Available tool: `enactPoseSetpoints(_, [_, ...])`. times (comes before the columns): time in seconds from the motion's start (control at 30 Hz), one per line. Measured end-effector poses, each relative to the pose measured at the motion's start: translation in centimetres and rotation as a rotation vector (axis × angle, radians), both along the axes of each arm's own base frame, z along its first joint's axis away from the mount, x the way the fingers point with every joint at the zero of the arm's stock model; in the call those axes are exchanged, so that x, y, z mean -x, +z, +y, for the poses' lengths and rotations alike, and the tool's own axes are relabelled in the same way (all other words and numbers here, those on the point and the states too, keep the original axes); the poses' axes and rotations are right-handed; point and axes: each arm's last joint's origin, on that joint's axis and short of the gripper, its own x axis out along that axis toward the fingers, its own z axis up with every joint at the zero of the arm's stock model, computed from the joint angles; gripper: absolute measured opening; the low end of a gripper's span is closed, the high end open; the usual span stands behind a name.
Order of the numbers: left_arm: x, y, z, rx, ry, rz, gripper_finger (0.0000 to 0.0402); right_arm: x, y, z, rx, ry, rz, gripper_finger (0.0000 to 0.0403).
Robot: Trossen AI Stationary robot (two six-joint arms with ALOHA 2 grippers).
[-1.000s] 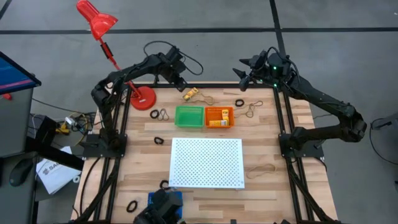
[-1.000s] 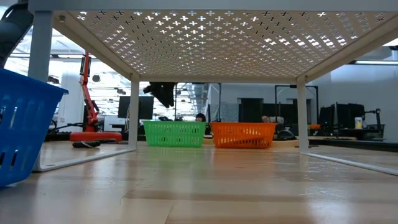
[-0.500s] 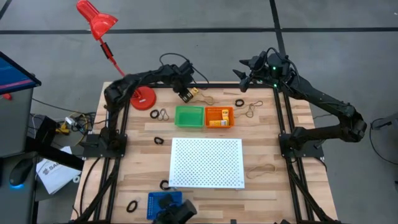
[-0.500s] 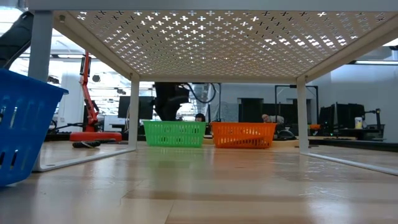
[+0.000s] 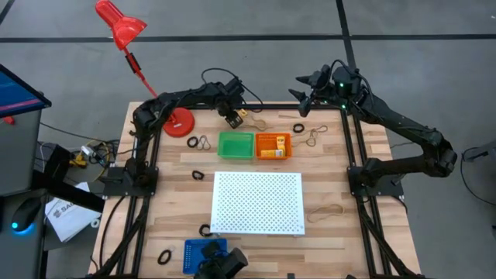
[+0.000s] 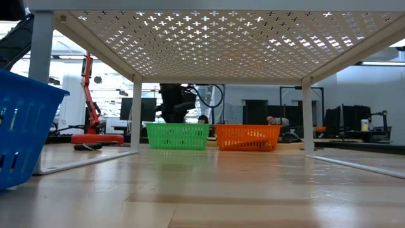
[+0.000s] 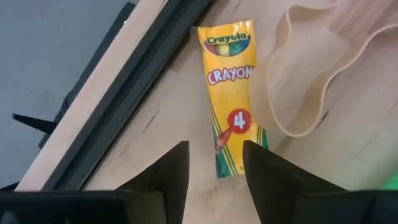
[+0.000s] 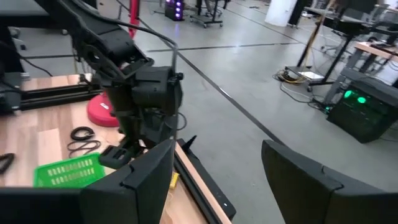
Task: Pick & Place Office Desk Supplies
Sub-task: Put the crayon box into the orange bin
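A yellow crayon pack [image 7: 233, 93] lies flat on the wood near the table's far edge, beside a tan rubber band [image 7: 305, 81]. My left gripper [image 7: 214, 177] hovers open just above it, and the pack's end shows ahead of the gap between the fingers. In the high view this gripper [image 5: 232, 118] is behind the green tray [image 5: 235, 145]. My right gripper [image 8: 214, 186] is open in the air past the far edge [image 5: 304, 91]. Black loops [image 5: 198, 142], a black ring [image 5: 298, 128] and tan bands [image 5: 314, 137] lie loose on the table.
An orange tray [image 5: 273, 146] with a yellow item stands next to the green one. The white perforated board [image 5: 257, 203] stands on legs mid-table. The red lamp base [image 5: 178, 122] is at the far left and a blue basket [image 5: 203, 252] at the near edge. Another tan band [image 5: 325, 209] lies right of the board.
My left gripper has come almost straight down over the crayon pack behind the green tray. In the last half second it has only settled slightly. The right arm has kept still.
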Motion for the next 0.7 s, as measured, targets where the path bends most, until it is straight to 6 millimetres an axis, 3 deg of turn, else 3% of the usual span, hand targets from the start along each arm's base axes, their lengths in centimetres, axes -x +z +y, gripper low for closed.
enactPoseSetpoints(0.33, [-0.3,-1.0,-0.1,0.033,-0.012,0.009,0.0169,0.0,0.0,0.0,0.000,0.003,-0.002,0.0240])
enactPoseSetpoints(0.47, [-0.6,-2.4,0.1,0.043,-0.009,0.027,0.0168,0.0,0.0,0.0,0.000,0.003,-0.001,0.0240])
enactPoseSetpoints(0.7, [-0.7,-2.7,0.3,0.040,-0.006,0.011,0.0161,0.0,-0.1,0.0,0.004,0.006,0.011,0.0240])
